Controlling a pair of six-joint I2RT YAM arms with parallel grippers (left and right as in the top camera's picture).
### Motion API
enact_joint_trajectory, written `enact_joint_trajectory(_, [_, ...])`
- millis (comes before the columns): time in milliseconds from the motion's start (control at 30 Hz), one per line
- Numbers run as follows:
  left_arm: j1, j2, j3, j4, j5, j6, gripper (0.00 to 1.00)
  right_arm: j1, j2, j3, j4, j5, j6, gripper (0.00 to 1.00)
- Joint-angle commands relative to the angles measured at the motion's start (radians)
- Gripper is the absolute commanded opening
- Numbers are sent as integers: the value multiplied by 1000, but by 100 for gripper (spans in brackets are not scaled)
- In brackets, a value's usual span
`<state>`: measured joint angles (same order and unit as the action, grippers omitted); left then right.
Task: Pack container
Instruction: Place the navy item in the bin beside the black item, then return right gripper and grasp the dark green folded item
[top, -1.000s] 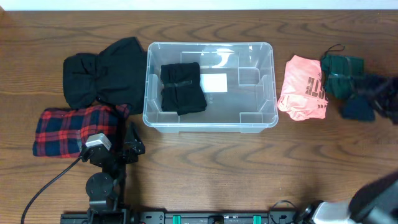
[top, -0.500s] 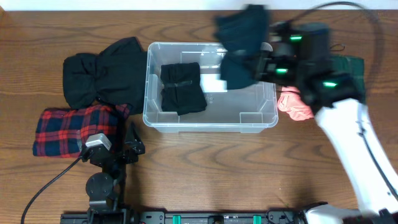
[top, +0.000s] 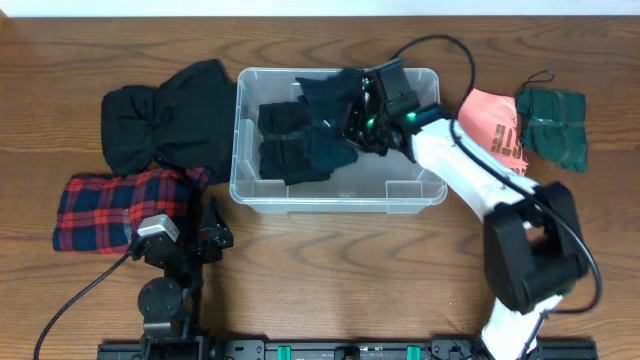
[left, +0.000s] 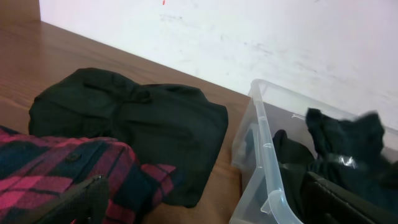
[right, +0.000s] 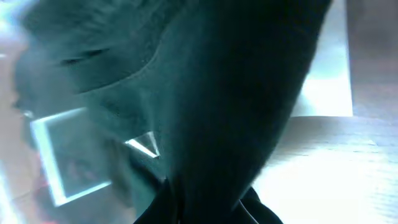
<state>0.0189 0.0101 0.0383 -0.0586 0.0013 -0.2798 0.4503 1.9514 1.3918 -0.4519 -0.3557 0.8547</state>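
The clear container (top: 400, 182) stands at mid-table with a folded black garment (top: 285, 150) in its left half. My right gripper (top: 366, 124) reaches into the container from the right, shut on a dark blue-green garment (top: 332, 105) that hangs over the bin's middle. That garment fills the right wrist view (right: 230, 93) and hides all but the tips of the fingers (right: 205, 208). My left gripper (top: 205, 240) rests open and empty near the front left. In the left wrist view, the container (left: 264, 155) and the hanging garment (left: 348, 140) show to the right of the open jaws (left: 205, 211).
A black garment (top: 165, 120) and a red plaid one (top: 120, 205) lie left of the container. A pink shirt (top: 490, 140) and a green garment (top: 552, 125) lie to its right. A wall runs behind the table (left: 249, 37).
My right arm has carried the dark garment from the far right over the container and lowered it inside. The green garment is uncovered again. The left arm has not moved.
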Motion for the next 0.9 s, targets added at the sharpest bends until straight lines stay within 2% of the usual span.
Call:
enact_joint_trajectory(0, [5,-6,-32,-14,7,14,98,-2,46,5,-20,28,29,4])
enact_joint_trajectory(100, [5,-6,-32,-14,6,14,98,-17,48,5,-101,149,-8,7])
enact_joint_trajectory(167, [5,-6,-32,-14,6,14,98,-27,41,5,-120,182,-70,21])
enact_joint_trajectory(200, [5,-6,-32,-14,7,14,98,-32,38,6,-120,180,-113,33])
enact_joint_trajectory(267, [5,-6,-32,-14,7,14,98,-42,20,7,-153,183,-174,48])
enact_joint_trajectory(333, [5,-6,-32,-14,6,14,98,-54,-19,8,-190,187,-217,54])
enact_joint_trajectory(467, [5,-6,-32,-14,6,14,98,-82,-140,8,-227,188,-329,58])
enact_joint_trajectory(633, [5,-6,-32,-14,6,14,98,-168,-375,8,-279,190,-433,74])
enact_joint_trajectory(767, [5,-6,-32,-14,7,14,98,-341,-512,8,-327,192,-453,85])
enact_joint_trajectory(867, [5,-6,-32,-14,6,14,98,-517,-536,8,-378,192,-460,93])
